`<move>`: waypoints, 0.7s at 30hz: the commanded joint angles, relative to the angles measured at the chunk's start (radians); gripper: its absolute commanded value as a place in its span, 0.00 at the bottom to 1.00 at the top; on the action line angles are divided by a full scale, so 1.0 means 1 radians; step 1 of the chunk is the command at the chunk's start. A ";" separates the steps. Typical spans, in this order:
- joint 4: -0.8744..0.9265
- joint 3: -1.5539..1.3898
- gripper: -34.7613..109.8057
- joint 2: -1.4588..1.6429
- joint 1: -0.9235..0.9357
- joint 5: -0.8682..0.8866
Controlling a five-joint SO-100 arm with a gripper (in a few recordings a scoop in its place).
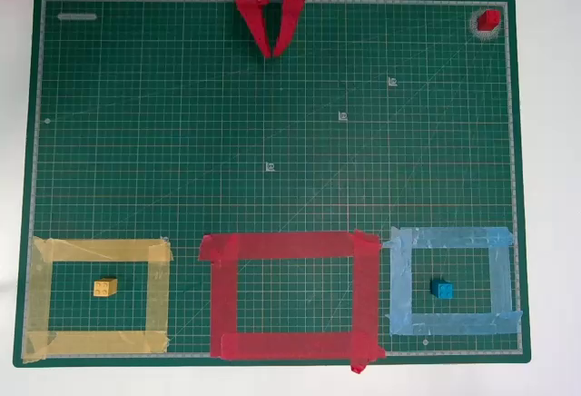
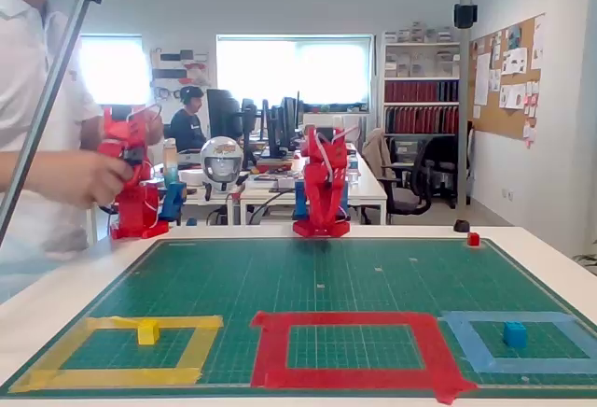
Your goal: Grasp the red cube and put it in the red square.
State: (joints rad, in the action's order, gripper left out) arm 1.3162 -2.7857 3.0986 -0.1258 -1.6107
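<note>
Covering most of the white counter [image 1: 549, 187], a green cutting mat [image 1: 272, 123] carries every item shown. Largest on it is the red square [image 1: 224, 296], a frame of wide red tape at the middle of the near edge, its interior showing bare mat. To its left in the overhead view lies the yellow tape frame [image 1: 100, 251], and to its right the light-blue tape frame [image 1: 449, 238], both also along the near edge. The red arm [image 2: 323, 192] stands at the middle of the far edge, folded low over its base. Its tool [image 1: 270, 49] points toward the near side with the two fingers drawn to a single tip and holding nothing. The red cube [image 1: 488, 21] rests alone in the far right corner of the mat, well apart from the tool and from the red square; the fixed view shows it near the right far edge [image 2: 474, 239]. A yellow cube [image 1: 105, 288] sits inside the yellow tape frame, and a blue cube [image 1: 442, 290] sits inside the light-blue tape frame.
</note>
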 commanded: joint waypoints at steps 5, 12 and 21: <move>0.005 0.523 0.24 -0.477 -0.403 -0.078; -0.120 0.555 0.24 -0.615 -0.718 -0.086; -0.446 0.348 0.24 -0.552 -0.859 -0.086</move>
State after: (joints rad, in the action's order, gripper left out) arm 1.0048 -2.3731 2.4989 -0.9265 -1.6797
